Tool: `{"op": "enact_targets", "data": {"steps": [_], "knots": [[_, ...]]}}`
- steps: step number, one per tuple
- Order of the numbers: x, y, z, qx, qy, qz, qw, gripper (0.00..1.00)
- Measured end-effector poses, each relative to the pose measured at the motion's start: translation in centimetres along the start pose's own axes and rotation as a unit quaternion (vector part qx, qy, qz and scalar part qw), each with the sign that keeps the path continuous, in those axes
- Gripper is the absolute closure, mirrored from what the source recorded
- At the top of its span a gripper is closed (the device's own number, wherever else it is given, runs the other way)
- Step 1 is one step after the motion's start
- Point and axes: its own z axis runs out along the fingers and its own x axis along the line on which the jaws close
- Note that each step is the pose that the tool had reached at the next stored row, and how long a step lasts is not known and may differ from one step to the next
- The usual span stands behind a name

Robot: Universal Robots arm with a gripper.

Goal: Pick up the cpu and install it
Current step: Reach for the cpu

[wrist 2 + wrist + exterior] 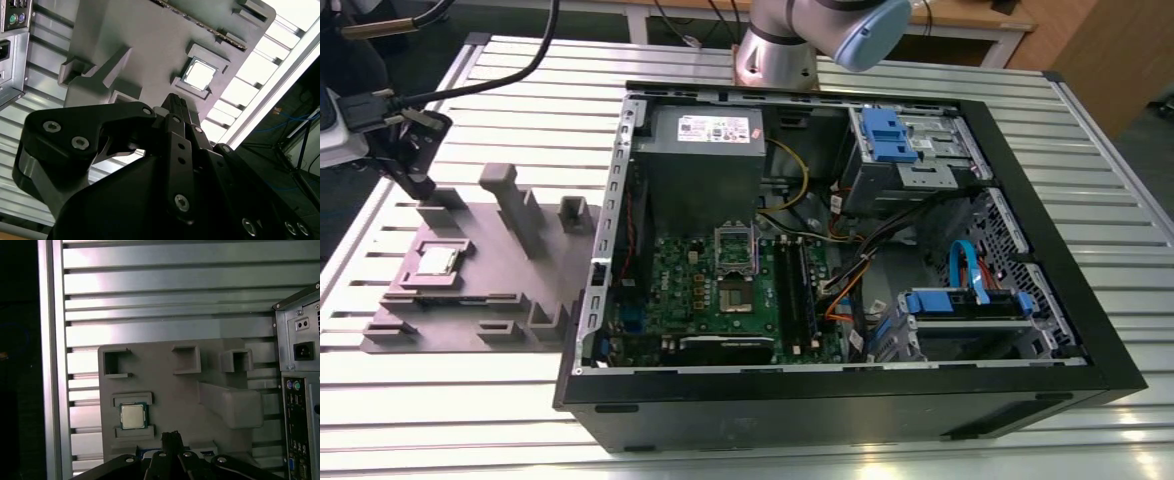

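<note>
On the slatted aluminium table [480,400], toward its edge at the exterior view's left, a grey moulded fixture plate [494,290] is lying flat beside an open computer case [854,405]. The cpu [438,260] is sitting metal top up in a square framed recess of that plate, close to the plate's edge at the exterior view's left; it is showing in both wrist views [198,73] [132,416]. The gripper [420,188] is hanging above the plate's far corner on that same side, near the cpu but not touching it. In both wrist views its black fingertips are pressing together into one block, with nothing pinched between them [175,101] [171,436]. Inside the case, the green motherboard [707,290] is lying face up.
</note>
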Motion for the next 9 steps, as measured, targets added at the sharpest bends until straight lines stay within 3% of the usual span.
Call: {"op": "enact_targets", "data": {"steps": [9], "knots": [[1.07, -0.15, 1.36, 0.0007, -0.0001, 0.0, 1.0, 0.9]]}}
